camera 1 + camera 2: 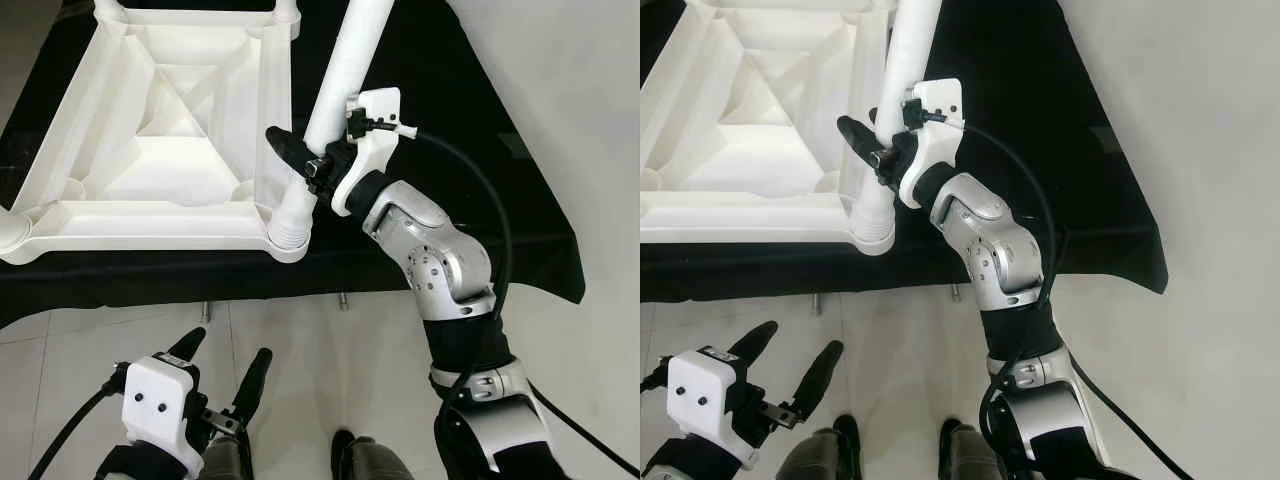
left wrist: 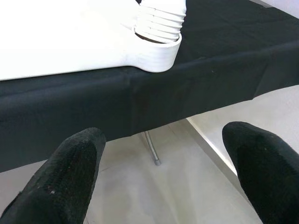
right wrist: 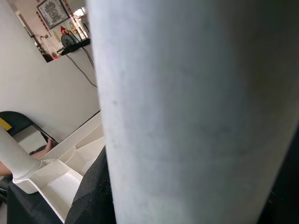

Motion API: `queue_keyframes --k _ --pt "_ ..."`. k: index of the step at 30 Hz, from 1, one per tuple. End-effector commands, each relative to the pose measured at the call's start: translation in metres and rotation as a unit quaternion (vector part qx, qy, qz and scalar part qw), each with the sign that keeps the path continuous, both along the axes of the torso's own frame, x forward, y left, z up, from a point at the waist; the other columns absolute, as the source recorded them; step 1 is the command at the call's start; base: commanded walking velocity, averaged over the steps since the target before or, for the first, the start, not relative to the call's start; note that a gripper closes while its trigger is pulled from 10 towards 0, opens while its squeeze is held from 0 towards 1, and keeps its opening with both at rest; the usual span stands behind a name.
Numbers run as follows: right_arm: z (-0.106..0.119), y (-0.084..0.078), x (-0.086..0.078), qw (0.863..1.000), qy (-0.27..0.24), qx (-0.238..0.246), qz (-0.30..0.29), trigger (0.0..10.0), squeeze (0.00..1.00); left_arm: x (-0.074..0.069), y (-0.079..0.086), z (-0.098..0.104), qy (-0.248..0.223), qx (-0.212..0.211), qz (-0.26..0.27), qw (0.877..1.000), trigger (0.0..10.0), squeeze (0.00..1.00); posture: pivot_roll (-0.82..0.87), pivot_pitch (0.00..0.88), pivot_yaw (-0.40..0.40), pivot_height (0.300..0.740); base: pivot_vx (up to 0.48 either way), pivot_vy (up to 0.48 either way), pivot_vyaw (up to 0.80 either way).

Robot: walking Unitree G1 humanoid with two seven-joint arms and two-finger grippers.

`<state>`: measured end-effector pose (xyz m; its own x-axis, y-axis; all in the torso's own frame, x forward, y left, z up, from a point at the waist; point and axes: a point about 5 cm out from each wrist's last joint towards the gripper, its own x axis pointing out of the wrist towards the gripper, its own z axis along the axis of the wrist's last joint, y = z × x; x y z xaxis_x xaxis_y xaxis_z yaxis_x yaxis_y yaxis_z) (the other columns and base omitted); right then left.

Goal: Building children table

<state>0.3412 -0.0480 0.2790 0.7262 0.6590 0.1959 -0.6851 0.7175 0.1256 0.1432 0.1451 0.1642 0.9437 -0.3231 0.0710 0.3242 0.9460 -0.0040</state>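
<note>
The white children's table top point(image 1: 150, 225) lies upside down on a black-covered table point(image 1: 480, 200). A white table leg point(image 1: 350, 60) stands tilted in the near right corner socket point(image 1: 290, 235), with its ribbed threads point(image 2: 161, 21) showing above the socket. My right gripper point(image 1: 305, 150) is shut on this leg a little above the socket; one black finger point(image 3: 93, 196) presses its side. My left gripper point(image 1: 226, 350) hangs low in front of the table edge, open with nothing between its fingers point(image 2: 70, 163).
Other white legs stand in the far corners point(image 1: 105, 10) and the near left corner point(image 1: 10, 230). The black cloth hangs over the near edge above thin metal table feet point(image 1: 343, 300). Pale tiled floor lies below, with my feet point(image 1: 345, 445) on it.
</note>
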Motion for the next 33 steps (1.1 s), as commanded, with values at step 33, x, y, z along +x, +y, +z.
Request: queue_keyframes --k 33 --pt "-0.043 0.011 0.01 0.952 -0.012 -0.239 0.192 10.0 0.01 -0.003 -0.001 -0.004 0.011 0.006 0.004 1.0 10.0 0.0 0.01 0.348 -0.091 0.74 0.0 0.0 0.0"
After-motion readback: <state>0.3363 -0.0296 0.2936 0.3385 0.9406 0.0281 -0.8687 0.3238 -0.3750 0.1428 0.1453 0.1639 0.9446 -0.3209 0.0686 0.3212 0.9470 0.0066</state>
